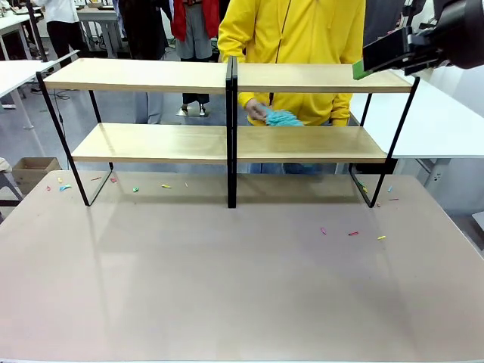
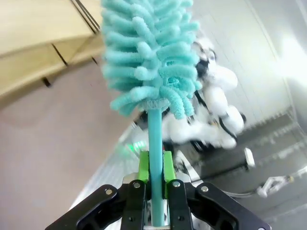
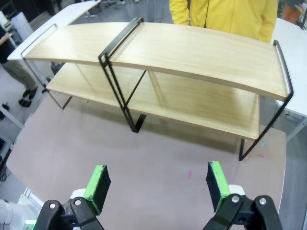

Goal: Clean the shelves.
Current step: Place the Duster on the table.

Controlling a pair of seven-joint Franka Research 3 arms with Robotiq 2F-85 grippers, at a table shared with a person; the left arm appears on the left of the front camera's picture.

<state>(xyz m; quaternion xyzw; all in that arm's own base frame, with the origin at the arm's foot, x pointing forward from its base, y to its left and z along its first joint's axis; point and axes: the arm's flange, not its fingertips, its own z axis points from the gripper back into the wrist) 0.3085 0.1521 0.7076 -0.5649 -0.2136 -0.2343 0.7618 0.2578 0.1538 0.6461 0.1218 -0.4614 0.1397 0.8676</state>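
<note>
Shelves (image 3: 192, 52) beyond the wide-open right tool (image 3: 156, 184); left tool (image 2: 154, 167) clamped on a teal duster (image 2: 148, 52).

Beyond my table, white tables (image 1: 19, 74) occupy the upper left, with a cardboard box (image 1: 32, 171) on grey floor (image 1: 121, 113).

My left hand (image 2: 154, 179) is clamped tight on a teal duster handle (image 2: 154, 143); my right hand (image 3: 156, 184) hangs raised, fingers spread wide.
</note>
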